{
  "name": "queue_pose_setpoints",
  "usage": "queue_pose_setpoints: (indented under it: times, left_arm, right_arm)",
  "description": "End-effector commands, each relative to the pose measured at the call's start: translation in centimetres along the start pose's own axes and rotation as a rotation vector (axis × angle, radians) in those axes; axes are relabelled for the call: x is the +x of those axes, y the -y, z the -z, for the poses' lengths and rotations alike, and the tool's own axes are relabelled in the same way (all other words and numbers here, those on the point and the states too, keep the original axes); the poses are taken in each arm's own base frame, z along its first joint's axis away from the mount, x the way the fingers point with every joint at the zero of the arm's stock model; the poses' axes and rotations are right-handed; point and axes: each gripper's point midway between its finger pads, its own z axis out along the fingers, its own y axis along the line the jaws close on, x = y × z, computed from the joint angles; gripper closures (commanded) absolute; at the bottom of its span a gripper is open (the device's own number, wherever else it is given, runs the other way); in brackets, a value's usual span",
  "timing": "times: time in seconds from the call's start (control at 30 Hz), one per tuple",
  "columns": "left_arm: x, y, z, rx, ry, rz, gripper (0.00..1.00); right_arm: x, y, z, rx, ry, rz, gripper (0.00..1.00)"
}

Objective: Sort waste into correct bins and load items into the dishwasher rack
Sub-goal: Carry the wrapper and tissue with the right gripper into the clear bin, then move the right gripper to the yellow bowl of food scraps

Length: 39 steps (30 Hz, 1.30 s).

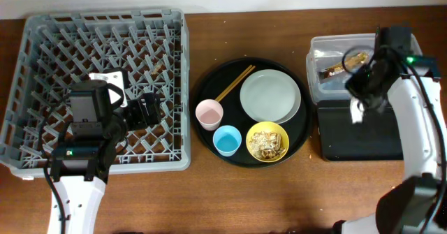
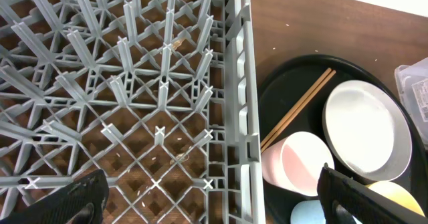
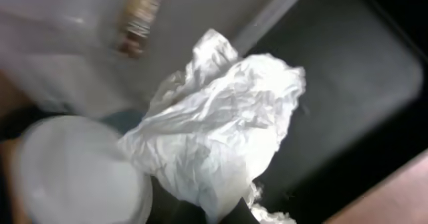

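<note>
The crumpled white paper napkin (image 3: 221, 124) hangs pinched in the right tool (image 1: 357, 103), over the edge where the clear plastic tub (image 1: 320, 54) meets the matte black tray (image 1: 360, 142). The left tool (image 2: 214, 207), spread wide, hovers above the grey pegged rack (image 2: 134, 83) near its right wall.

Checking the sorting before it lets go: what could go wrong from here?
1. The napkin hangs from the right claw about over the seam between the clear tub and the rectangular black tray; dropped here, it might land in the wrong bin.
2. The yellow bowl holds crumbs; racking it unemptied could scatter them.
</note>
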Motion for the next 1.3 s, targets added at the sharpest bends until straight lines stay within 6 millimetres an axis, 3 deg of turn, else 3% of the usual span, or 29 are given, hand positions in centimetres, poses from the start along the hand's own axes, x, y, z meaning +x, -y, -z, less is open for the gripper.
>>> queue_pose_setpoints:
  times: [0.0,0.1,0.63,0.67,0.7,0.77,0.8,0.87,0.93,1.0,1.07,1.13,1.2,1.27]
  left_arm:
    - [-0.8,0.4,0.5,0.016,0.022,-0.021,0.01]
    - [-0.8,0.4,0.5,0.016,0.022,-0.021,0.01]
    - [-0.8,0.4,0.5,0.016,0.022,-0.021,0.01]
    - [-0.8,0.4,0.5,0.016,0.022,-0.021,0.01]
    - [-0.8,0.4,0.5,0.016,0.022,-0.021,0.01]
    - [-0.8,0.4,0.5,0.016,0.022,-0.021,0.01]
    - [-0.8,0.4,0.5,0.016,0.022,-0.021,0.01]
    - [-0.8,0.4,0.5,0.016,0.022,-0.021,0.01]
    - [-0.8,0.4,0.5,0.016,0.022,-0.021,0.01]
    - [-0.8,0.4,0.5,0.016,0.022,-0.021,0.01]
    - [-0.8,0.4,0.5,0.016,0.022,-0.021,0.01]
    - [-0.8,0.4,0.5,0.016,0.022,-0.021,0.01]
    - [-0.8,0.4,0.5,0.016,0.022,-0.021,0.01]
    - [-0.8,0.4,0.5,0.016,0.022,-0.021,0.01]
  right_arm:
    - [2.7,4.4,-4.3,0.136,-0.091,-0.093,0.96]
    - [4.7,5.9,-6.8,0.177,-0.116,-0.088,0.96]
    - [4.4,5.2,-9.2,0.165,-0.117,-0.097,0.96]
    - [4.9,4.8,-9.5,0.144,-0.15,-0.098,0.96]
    - [4.7,2.7,-9.6,0.025,-0.169,0.031,0.96]
    - [2.6,-1.3,-5.5,-0.174,-0.115,0.22,0.96]
    - [0.5,-3.1,-1.9,-0.249,-0.035,0.293,0.96]
    - [-4.1,-6.2,2.7,-0.341,0.153,0.374,0.96]
    - [-7.3,-8.5,2.4,-0.387,0.301,0.444,0.96]
    - [-9.3,-9.2,-1.1,-0.359,0.334,0.434,0.96]
    - [-9.2,-9.3,-5.1,-0.325,0.29,0.484,0.96]
    - [-8.8,-9.0,-5.9,-0.303,0.28,0.565,0.46]
    - [-9.2,-9.3,-3.1,-0.319,0.323,0.603,0.4]
    - [-8.5,-10.3,2.6,-0.434,0.374,0.623,0.34]
